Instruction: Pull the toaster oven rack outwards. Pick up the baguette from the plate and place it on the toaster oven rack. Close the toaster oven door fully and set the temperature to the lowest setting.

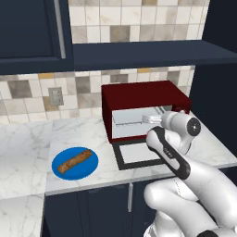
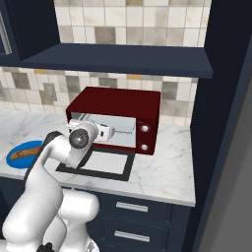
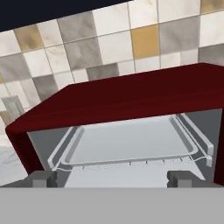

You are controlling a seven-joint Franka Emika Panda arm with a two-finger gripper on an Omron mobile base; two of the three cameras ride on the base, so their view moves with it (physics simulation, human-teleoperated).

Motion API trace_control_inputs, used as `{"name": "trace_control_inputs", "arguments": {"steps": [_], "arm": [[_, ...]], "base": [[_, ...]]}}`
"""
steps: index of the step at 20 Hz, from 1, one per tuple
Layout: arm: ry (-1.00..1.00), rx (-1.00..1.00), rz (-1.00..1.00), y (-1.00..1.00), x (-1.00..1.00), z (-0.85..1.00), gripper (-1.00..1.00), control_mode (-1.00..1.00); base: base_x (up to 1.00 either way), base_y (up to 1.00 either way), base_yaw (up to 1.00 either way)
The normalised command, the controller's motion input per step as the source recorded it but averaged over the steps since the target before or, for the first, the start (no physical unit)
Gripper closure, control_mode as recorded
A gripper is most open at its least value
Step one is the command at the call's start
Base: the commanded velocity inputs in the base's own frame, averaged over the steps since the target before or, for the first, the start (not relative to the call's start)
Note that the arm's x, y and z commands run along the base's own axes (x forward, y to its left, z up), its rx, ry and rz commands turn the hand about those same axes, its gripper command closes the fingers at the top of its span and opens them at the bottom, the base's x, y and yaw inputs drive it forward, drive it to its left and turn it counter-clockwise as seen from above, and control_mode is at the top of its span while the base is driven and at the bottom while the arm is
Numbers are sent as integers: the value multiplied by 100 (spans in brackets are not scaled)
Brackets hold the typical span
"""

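The dark red toaster oven [image 1: 144, 95] [image 2: 116, 102] [image 3: 131, 96] stands on the counter against the tiles. Its toaster oven door [image 1: 139, 155] [image 2: 101, 164] lies folded down flat in front of it. The light-grey toaster oven rack [image 1: 132, 119] [image 3: 131, 144] sits inside the cavity. My gripper [image 1: 150, 119] [image 2: 117, 130] [image 3: 113, 179] is open at the cavity's mouth, level with the rack's front edge, with nothing between its fingertips [image 3: 41, 178]. To the left, the brown baguette [image 1: 75, 160] [image 2: 20, 153] lies on the blue plate [image 1: 58, 169] [image 2: 19, 161].
Two pale knobs [image 2: 144, 129] sit on the oven's right panel. A dark shelf [image 1: 152, 53] overhangs the oven, and a tall dark cabinet [image 2: 226, 123] closes off the right. A wall outlet [image 1: 56, 96] is left of the oven.
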Motion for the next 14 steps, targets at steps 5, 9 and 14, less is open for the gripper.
{"name": "trace_control_inputs", "arguments": {"steps": [5, 9, 14], "arm": [[-11, -6, 0, 14, 15, -73, -100, -100], [-12, -10, 0, 12, 9, -89, -100, -100], [-14, -12, 0, 10, 0, -94, -100, -100]], "base": [[0, 0, 0], [0, 0, 0], [0, 0, 0]]}}
